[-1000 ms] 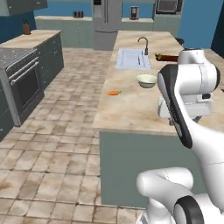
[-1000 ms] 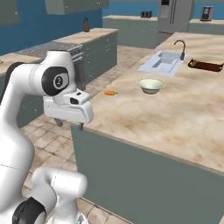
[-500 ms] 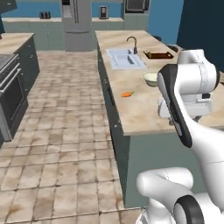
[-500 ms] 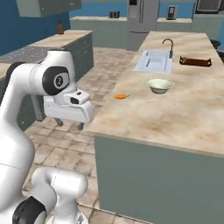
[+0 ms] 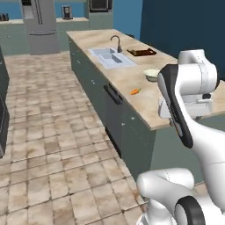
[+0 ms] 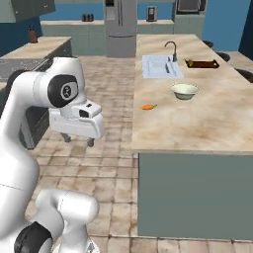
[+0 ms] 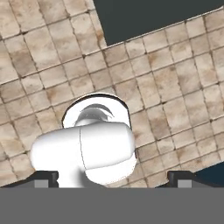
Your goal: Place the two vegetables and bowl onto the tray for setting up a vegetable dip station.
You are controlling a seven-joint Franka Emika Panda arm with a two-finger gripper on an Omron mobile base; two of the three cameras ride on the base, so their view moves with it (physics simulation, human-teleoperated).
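Sink [image 6: 161,66] as ref: tray [image 6: 201,63] just beside it on tabletop [image 6: 197,123], bowl [image 6: 185,91] nearer robot, carrot [image 6: 147,106] nearer again. Gripper [image 7: 112,177] spread wide, empty, over floor tiles [image 7: 166,87], off tabletop

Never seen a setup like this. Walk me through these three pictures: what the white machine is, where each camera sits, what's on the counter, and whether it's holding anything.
This is a rendered kitchen. The white machine is a robot arm on a driving base. Two pictures come from cameras on that base, behind the arm to its left and right, looking forward over it. The third comes from a camera on the hand, pointing down at the tiled floor.

On the counter lie a small orange carrot, a pale bowl, a sink with a faucet, and a dark reddish-brown tray past the sink. I cannot make out a green vegetable.

The gripper stands open and holds nothing; its two dark finger tips sit wide apart over the floor, away from the counter.
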